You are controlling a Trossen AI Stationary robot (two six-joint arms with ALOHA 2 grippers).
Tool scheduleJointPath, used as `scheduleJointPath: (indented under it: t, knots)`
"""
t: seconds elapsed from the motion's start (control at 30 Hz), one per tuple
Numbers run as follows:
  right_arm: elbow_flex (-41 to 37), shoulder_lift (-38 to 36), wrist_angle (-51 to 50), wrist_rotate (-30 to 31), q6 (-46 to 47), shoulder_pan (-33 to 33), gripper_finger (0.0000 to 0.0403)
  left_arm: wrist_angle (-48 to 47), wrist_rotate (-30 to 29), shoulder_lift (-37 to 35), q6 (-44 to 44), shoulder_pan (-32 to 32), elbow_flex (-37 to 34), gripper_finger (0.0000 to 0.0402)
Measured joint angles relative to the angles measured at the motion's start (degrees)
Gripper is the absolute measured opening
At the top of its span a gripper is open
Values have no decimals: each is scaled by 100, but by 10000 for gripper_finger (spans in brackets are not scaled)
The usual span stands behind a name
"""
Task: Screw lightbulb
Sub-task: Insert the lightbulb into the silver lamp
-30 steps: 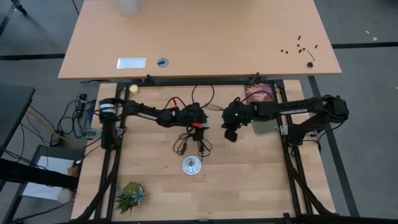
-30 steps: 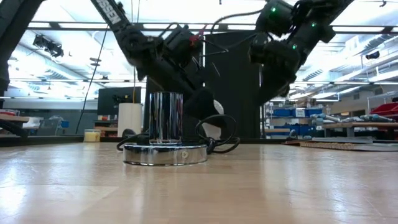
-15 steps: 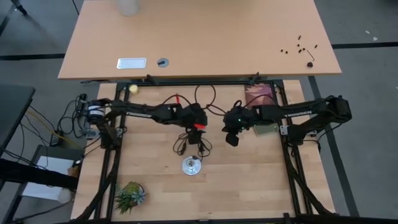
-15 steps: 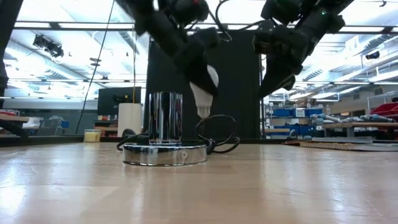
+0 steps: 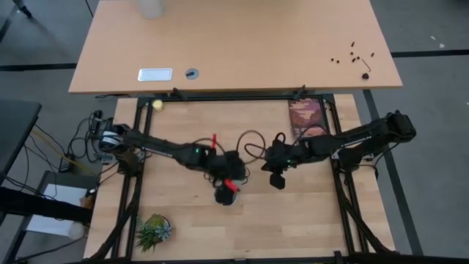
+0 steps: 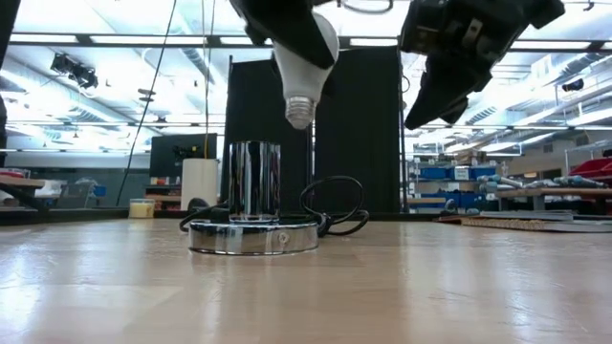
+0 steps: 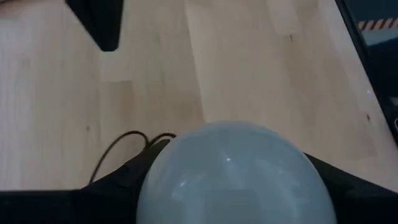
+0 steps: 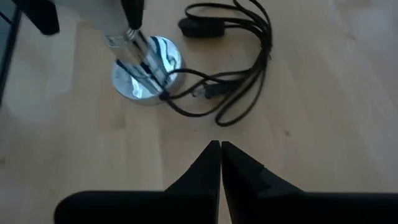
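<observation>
We see the lightbulb held in the air, screw base pointing down, just above and a little to one side of the shiny upright socket on its round base. The left gripper holds it by the white globe, fingers closed around the widest part; in the left wrist view the globe fills the space between them.

We judge the bulb to be light, smooth and breakable. Its rounded surface looks slippery, so a gentle, even hold around the widest part seems right, leaving the metal thread free to enter the socket. A hard squeeze could crack it.

A black cord loops on the wooden table just beside the socket base.

The right gripper hangs nearby above the table, its fingers pressed together and holding nothing.

Much is hidden. From above, the left arm covers both bulb and socket, so we cannot tell whether the thread lines up with the opening. The low view cuts off the tops of both grippers. The left wrist view shows no socket at all.
</observation>
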Motion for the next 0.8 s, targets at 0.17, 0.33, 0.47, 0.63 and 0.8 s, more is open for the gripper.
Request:
scheduleJointPath:
  t: [0.17, 0.33, 0.47, 0.63, 0.8]
  knots:
    - [-1, 0, 224, 239, 217, 310, 23, -34, -664, -24, -404, -479, -9, 264]
    - [-1, 0, 352, 515, 453, 625, 23, -275, -1327, -28, -582, -887, -118, 264]
    - [-1, 0, 405, 775, 610, 829, 23, -26, -1710, -28, -588, -1054, -490, 264]
    - [-1, 0, 520, 866, 733, 974, 23, 511, -1697, -33, -773, -1032, -951, 264]
    - [-1, 0, 528, 928, 793, 1018, 23, 660, -1685, -52, -835, -1030, -1085, 264]
